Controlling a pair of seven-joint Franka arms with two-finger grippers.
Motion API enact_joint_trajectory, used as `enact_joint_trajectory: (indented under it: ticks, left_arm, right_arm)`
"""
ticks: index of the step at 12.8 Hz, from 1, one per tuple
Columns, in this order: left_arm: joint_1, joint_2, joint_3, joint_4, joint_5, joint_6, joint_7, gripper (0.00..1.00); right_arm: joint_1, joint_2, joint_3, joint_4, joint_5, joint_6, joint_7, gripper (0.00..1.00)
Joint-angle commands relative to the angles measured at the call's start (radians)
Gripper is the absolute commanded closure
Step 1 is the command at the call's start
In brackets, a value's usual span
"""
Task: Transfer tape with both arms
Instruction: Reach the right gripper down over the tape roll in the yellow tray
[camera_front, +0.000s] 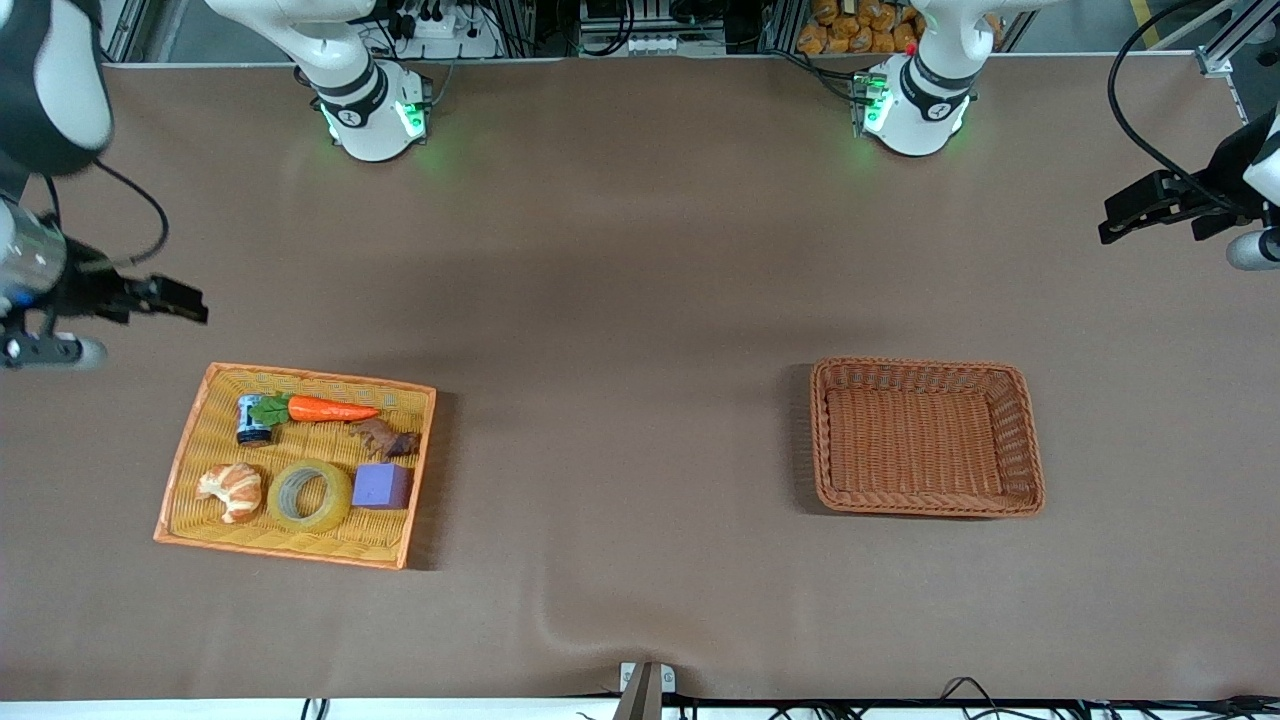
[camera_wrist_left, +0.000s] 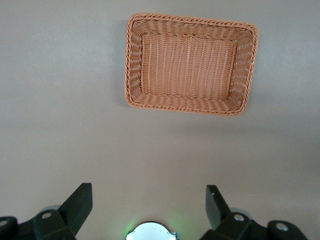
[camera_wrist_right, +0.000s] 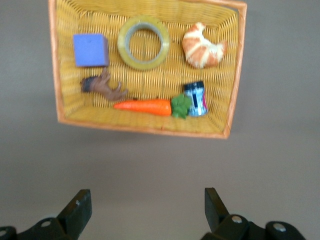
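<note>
Lying flat with its hole facing up, the tape (camera_front: 309, 495) sits in the yellow tray (camera_front: 190, 445) toward the right arm's end of the worktop (camera_front: 620, 300), between the croissant (camera_front: 231, 490) and the purple cube (camera_front: 381, 486), along the tray's edge nearer the front camera; being a ring, it has no long axis to speak of. Farther from that camera in the same tray lie a carrot (camera_front: 330, 409), a small can (camera_front: 252, 419) and a brown figure (camera_front: 385, 438) whose shape is hard to make out. The right gripper (camera_front: 185, 300) hangs over bare worktop just beside the tray, its arm mostly cut off by the frame edge; its fingers (camera_wrist_right: 76, 210) stand wide apart and hold nothing. The left gripper (camera_front: 1125, 220) hangs over the worktop near the left arm's end, also partly cropped, with its fingers (camera_wrist_left: 80, 202) apart and empty. A brown wicker basket (camera_front: 1020, 440) rests on the worktop toward that end, well apart from the tray. Only the lower parts of both arm bases show at the top of the front view.
</note>
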Motion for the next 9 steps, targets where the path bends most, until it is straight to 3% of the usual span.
enact_joint_trajectory:
  ticks: [1, 5, 9]
  left_arm:
    - [0.006, -0.002, 0.001, 0.000, -0.032, 0.006, 0.010, 0.00]
    - [0.007, -0.001, 0.003, 0.017, -0.032, 0.007, 0.011, 0.00]
    - [0.007, -0.001, 0.003, 0.017, -0.032, 0.009, 0.011, 0.00]
  right_arm:
    - [-0.035, 0.147, -0.007, 0.023, 0.019, 0.088, 0.014, 0.00]
    - [-0.082, 0.371, -0.007, 0.058, 0.155, 0.287, 0.014, 0.00]
    - [-0.070, 0.511, -0.007, 0.130, 0.197, 0.323, 0.090, 0.00]
